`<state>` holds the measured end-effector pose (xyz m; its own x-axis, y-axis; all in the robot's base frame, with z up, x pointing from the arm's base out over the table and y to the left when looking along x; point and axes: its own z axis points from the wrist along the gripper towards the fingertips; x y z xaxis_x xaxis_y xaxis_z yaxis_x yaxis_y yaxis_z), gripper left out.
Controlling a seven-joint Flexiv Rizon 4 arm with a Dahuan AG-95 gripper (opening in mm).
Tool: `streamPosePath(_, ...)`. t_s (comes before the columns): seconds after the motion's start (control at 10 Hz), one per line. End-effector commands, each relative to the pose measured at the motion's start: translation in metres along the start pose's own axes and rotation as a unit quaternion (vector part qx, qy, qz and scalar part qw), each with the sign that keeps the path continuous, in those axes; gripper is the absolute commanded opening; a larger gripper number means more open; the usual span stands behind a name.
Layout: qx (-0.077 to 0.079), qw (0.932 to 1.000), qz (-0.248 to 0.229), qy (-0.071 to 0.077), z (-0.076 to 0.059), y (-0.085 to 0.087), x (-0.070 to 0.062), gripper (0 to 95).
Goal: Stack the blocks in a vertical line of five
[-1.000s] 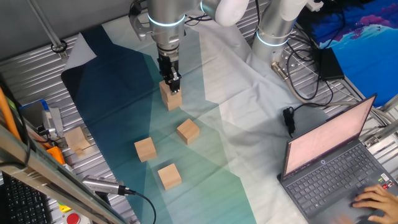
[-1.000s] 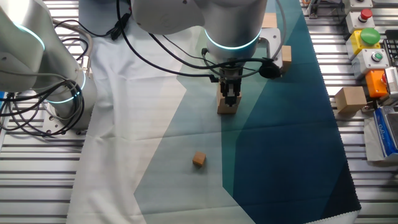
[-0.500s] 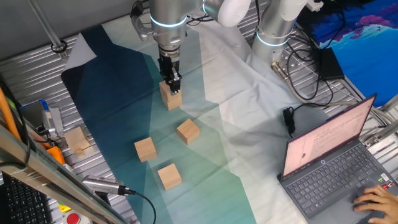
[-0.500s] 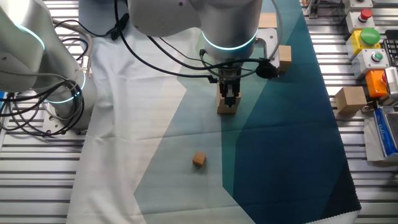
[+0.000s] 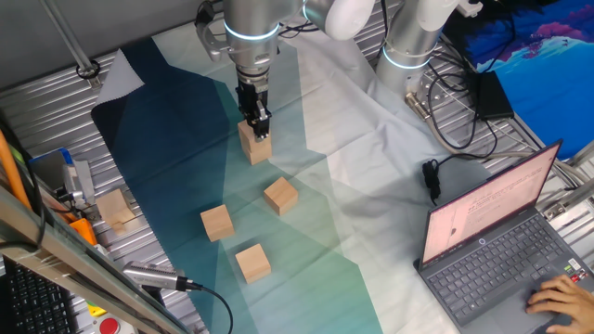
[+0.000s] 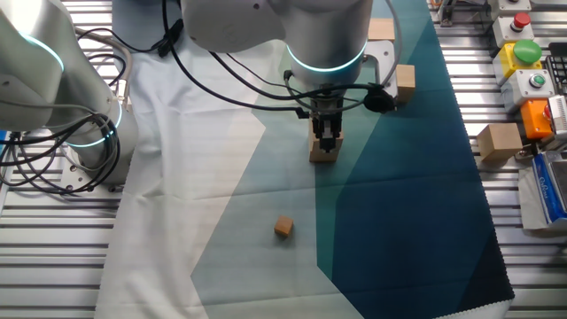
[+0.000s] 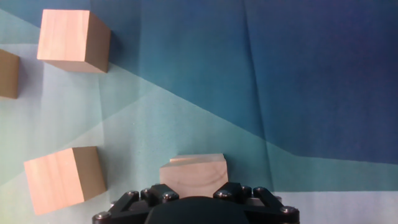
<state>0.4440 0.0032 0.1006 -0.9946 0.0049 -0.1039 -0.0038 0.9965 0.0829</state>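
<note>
Nearest in one fixed view, a loose wooden block (image 5: 252, 263) lies on the teal cloth (image 5: 176, 148) covering the desk. A second block (image 5: 216, 223) and a third block (image 5: 279, 195) sit a little farther back, all three apart from one another. Beyond them stands the stack (image 5: 255, 148), which appears to be two blocks high. In the hand view the top block (image 7: 193, 173) sits slightly offset, so a sliver of the one beneath shows.

The pincer (image 5: 257, 123) hangs at the top block, but the views do not show whether it grips or has let go.

This looks like the placing step. To do it well, the top block should sit flush before the fingers spread. The arm should then rise straight up so the stack is not nudged.
</note>
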Motion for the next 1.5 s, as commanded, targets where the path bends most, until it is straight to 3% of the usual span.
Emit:
streamPosePath(0.1, -0.001, 1.0000, -0.002, 0.000, 0.002, 0.000, 0.001, 38.0)
streamPosePath(0.3, -0.001, 1.0000, -0.006, -0.002, 0.001, 0.000, 0.001, 38.0)
streamPosePath(0.4, -0.001, 1.0000, -0.008, -0.002, 0.001, 0.000, 0.001, 57.0)
streamPosePath(0.8, -0.002, 0.9999, -0.014, -0.002, 0.001, 0.000, 0.001, 57.0)
streamPosePath(0.9, -0.002, 0.9998, -0.017, -0.003, 0.001, 0.000, 0.001, 76.0)
streamPosePath(1.3, 0.004, 0.9994, -0.035, -0.001, -0.002, 0.002, -0.004, 76.0)
streamPosePath(1.5, 0.006, 0.9990, -0.043, 0.008, -0.019, 0.004, -0.013, 76.0)
